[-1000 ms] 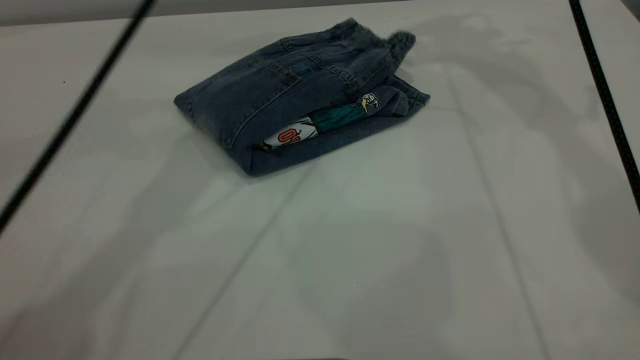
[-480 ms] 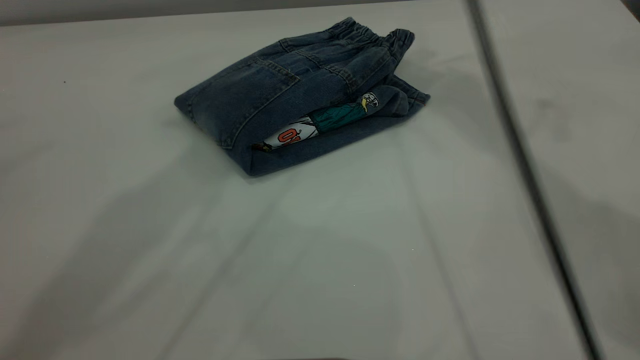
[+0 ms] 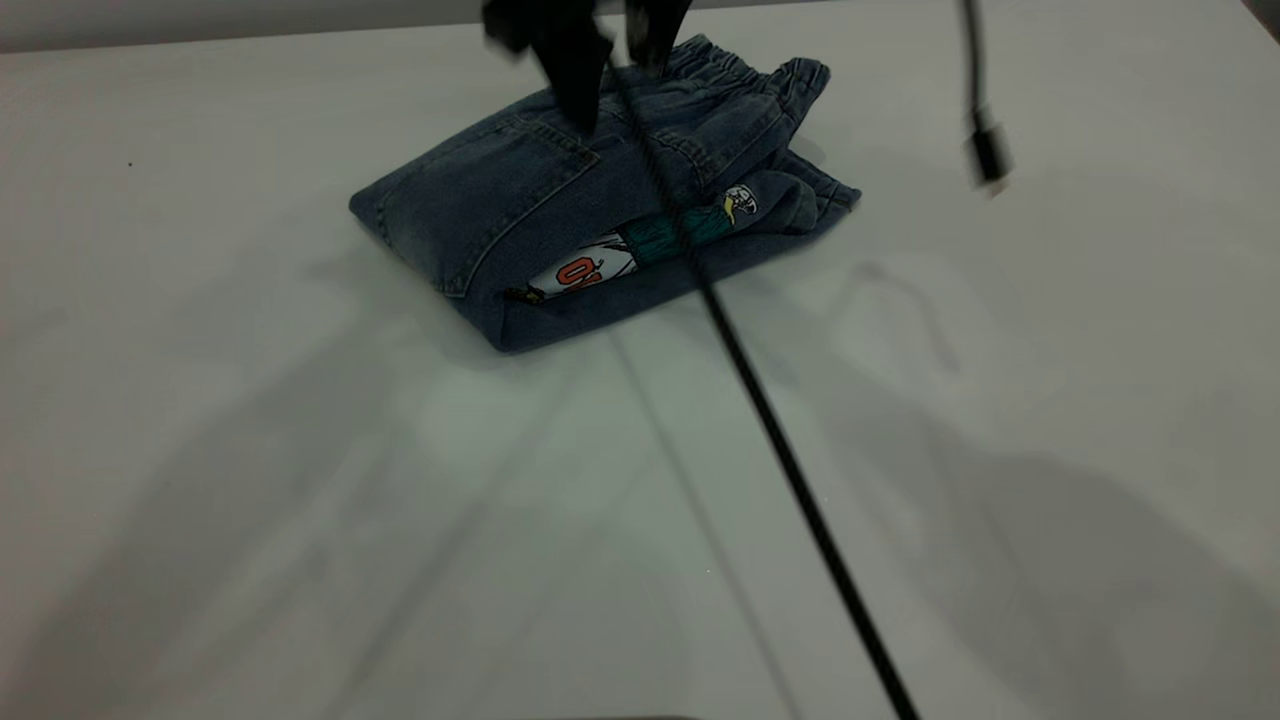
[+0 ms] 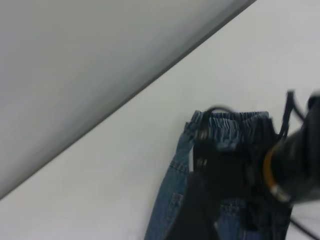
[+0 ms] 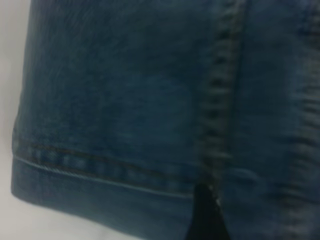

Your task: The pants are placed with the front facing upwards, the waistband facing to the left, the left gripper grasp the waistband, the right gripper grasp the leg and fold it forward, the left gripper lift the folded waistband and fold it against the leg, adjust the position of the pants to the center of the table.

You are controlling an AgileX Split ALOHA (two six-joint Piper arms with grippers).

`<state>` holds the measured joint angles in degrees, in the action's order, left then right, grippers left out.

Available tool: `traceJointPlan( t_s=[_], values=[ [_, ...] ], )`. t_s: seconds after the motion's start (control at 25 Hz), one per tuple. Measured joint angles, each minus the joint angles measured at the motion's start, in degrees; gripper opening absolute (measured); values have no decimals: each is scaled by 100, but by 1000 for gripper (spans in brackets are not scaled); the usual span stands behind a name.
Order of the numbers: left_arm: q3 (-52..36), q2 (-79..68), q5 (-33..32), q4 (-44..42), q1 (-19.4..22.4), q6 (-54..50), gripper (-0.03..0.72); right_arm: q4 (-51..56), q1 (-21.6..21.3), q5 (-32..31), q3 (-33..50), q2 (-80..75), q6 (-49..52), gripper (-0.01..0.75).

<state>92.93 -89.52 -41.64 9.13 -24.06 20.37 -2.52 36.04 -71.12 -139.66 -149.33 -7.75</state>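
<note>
Pants point(image 3: 600, 200) folded, black cable point(image 3: 770, 430) across.

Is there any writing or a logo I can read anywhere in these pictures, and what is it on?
Red characters on the white printed patch peeking from the folded pants: partly hidden in the fold, possibly "0", not readable for sure.
Small bird-like emblem on the pants: a picture, no legible words.
Nothing else carries text.

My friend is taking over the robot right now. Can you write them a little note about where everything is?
Right tool: low over the folded pants, near the waistband end.
Left tool: not in view.
Pants: folded into a compact bundle, lying on the table toward its far side.
Done: both folds look finished.
Left: probably sliding the pants to the table's centre.
</note>
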Motion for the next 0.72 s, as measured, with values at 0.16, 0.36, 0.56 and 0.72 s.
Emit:
traceJointPlan(
  t_s=[0.16,0.36,0.56,0.72],
  values=[
    [0,-64,-99,0,0,-80,570,-119,72,37,0,-385,158,422],
    [0,-95,-204,0,0,-92,570,-329,62,67,5,-651,538,422],
    [0,-95,-293,0,0,-98,570,-273,62,87,-6,-718,886,422],
    [0,-95,-297,0,0,-98,570,-361,62,82,-11,-781,2009,422]
  ],
)
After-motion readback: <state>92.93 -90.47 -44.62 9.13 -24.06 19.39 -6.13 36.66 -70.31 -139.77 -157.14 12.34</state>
